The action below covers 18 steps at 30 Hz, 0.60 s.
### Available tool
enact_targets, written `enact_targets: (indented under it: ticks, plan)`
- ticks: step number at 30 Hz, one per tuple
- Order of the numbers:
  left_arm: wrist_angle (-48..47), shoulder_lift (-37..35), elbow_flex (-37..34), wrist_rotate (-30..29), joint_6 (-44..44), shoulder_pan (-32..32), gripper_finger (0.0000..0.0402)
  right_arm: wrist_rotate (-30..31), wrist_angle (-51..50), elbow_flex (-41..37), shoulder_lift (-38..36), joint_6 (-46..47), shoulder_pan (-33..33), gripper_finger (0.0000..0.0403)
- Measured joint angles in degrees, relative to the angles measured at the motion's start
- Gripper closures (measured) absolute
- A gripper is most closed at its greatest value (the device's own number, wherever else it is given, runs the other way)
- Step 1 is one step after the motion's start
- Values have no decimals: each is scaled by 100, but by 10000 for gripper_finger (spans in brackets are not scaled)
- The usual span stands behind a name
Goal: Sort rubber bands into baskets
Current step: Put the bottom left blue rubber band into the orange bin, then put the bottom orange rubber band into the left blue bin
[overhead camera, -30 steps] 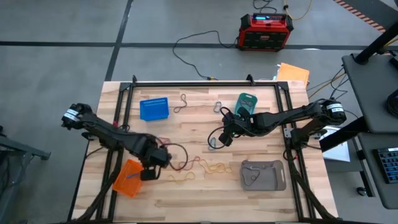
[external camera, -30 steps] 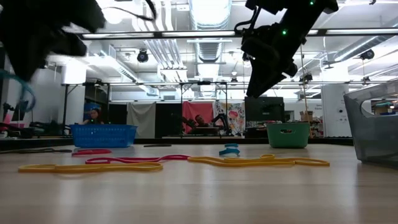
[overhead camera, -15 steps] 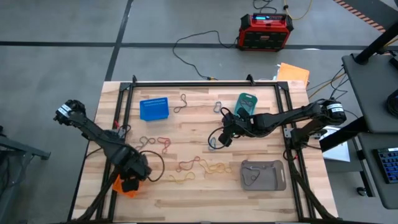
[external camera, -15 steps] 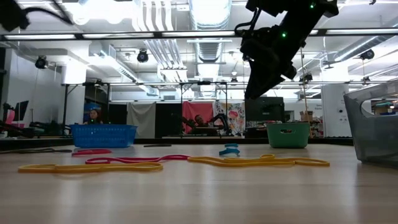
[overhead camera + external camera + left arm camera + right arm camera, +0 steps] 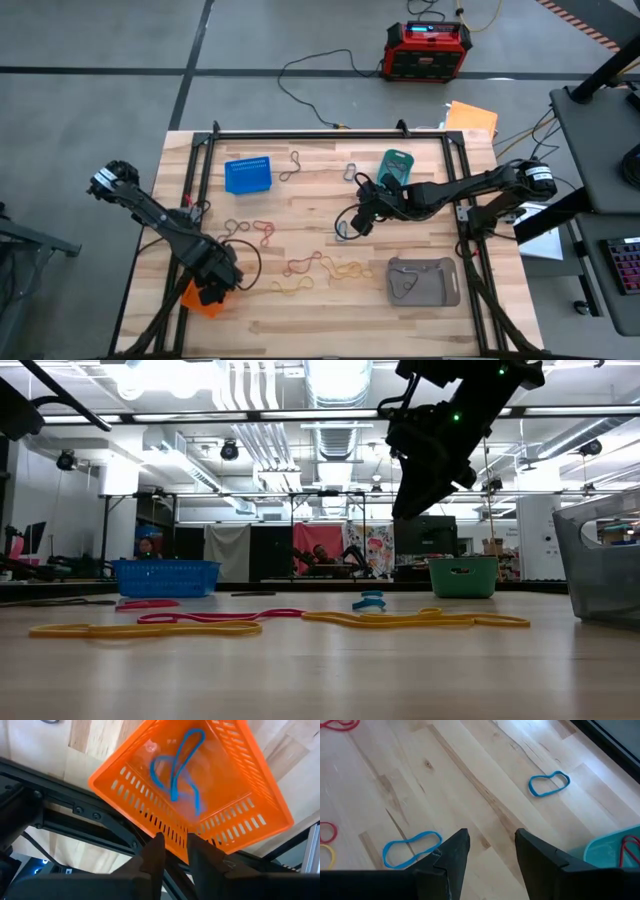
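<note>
High view, wooden table (image 5: 420, 320), grey floor (image 5: 90, 40), red-and-black box (image 5: 427, 50)

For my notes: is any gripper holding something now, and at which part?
Nothing is held. The left gripper is over the orange basket; the right gripper is open above the table.

High view looks straight down; low view sits level at tabletop; both share the blue basket (image 5: 248, 175).

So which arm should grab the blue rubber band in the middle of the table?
Right. The right pincer hangs open just over the thin blue rubber band, while the left pincer is off at the orange plastic basket.
</note>
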Motion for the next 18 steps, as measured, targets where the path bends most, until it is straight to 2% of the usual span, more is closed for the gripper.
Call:
enact_targets:
  ticks: [9,11,18]
  plan:
    - [205,5,0,-190,315,0,288,1,17,0,0,-4,0,245]
    - [336,5,0,-475,481,6,286,0,55,0,0,-41,0,245]
    - [1233,3,0,-2183,1744,55,288,-3,592,0,0,-383,0,250]
